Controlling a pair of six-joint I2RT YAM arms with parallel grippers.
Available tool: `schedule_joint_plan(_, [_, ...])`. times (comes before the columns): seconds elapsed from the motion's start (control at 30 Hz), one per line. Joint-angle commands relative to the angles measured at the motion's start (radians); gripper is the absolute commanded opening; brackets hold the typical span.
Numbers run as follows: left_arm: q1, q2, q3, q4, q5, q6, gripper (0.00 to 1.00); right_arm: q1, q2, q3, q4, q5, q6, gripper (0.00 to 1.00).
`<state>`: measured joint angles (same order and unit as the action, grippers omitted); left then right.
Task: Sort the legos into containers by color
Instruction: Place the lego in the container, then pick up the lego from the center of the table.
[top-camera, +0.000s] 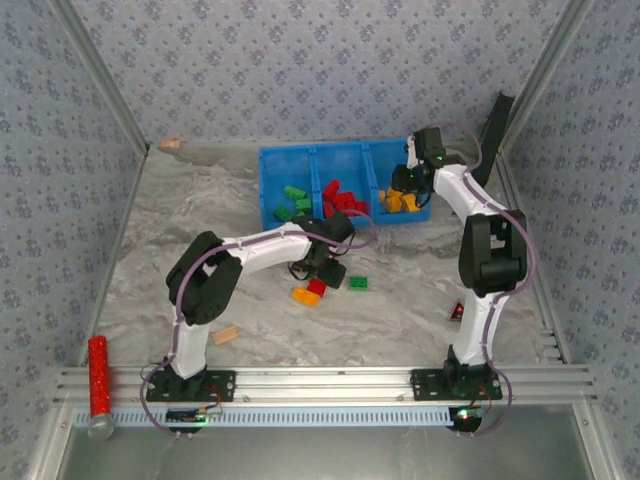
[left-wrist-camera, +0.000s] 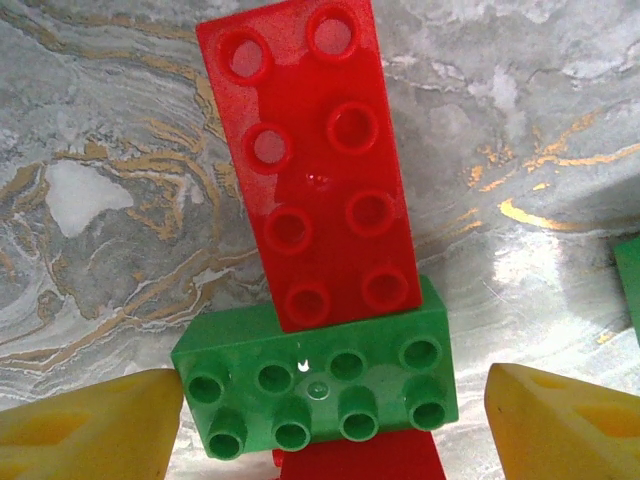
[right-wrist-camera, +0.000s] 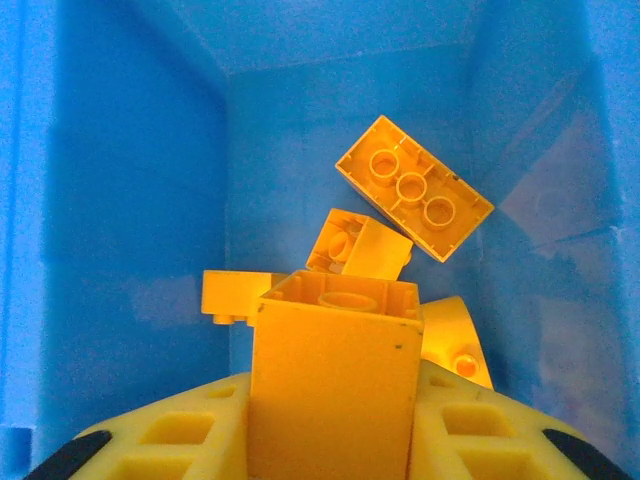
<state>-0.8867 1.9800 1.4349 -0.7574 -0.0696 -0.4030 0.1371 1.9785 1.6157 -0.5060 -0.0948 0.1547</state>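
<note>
In the left wrist view a green lego (left-wrist-camera: 320, 385) lies across a long red lego (left-wrist-camera: 315, 160) on the marbled table. My left gripper (left-wrist-camera: 335, 400) is open, with one yellow finger at each end of the green lego. From the top, that gripper (top-camera: 322, 268) hovers over a red lego (top-camera: 316, 287), with an orange lego (top-camera: 303, 296) and another green lego (top-camera: 358, 283) beside it. The blue container (top-camera: 345, 152) holds green, red and yellow legos in separate compartments. My right gripper (right-wrist-camera: 335, 400) is opening around a yellow lego (right-wrist-camera: 335, 370) above the yellow pile (right-wrist-camera: 415, 190) in the right compartment (top-camera: 425, 210).
A tan wooden block (top-camera: 226, 335) lies near the left arm's base, another (top-camera: 170, 144) at the back left corner. A red glittery cylinder (top-camera: 97, 372) rests on the front rail. A small red item (top-camera: 458, 312) sits by the right arm. Patterned walls close in three sides.
</note>
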Motion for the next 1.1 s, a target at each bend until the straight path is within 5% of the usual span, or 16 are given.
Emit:
schedule_joint_plan(0.0, [0.002, 0.041, 0.032, -0.002, 0.005, -0.017, 0.79, -0.003, 0.030, 0.047, -0.022, -0.017, -0.032, 0.37])
schedule_joint_plan(0.53, [0.031, 0.053, 0.014, -0.033, 0.029, -0.036, 0.71, 0.008, 0.040, 0.052, -0.039, -0.020, -0.050, 0.56])
schedule_joint_plan(0.83, [0.055, -0.026, -0.003, -0.057, 0.025, -0.036, 0.56, 0.022, -0.086, -0.004, -0.067, -0.016, -0.028, 0.70])
schedule_joint_plan(1.07, [0.094, -0.122, 0.099, -0.109, 0.017, 0.009, 0.54, 0.078, -0.229, -0.131, -0.065, -0.010, 0.047, 0.75])
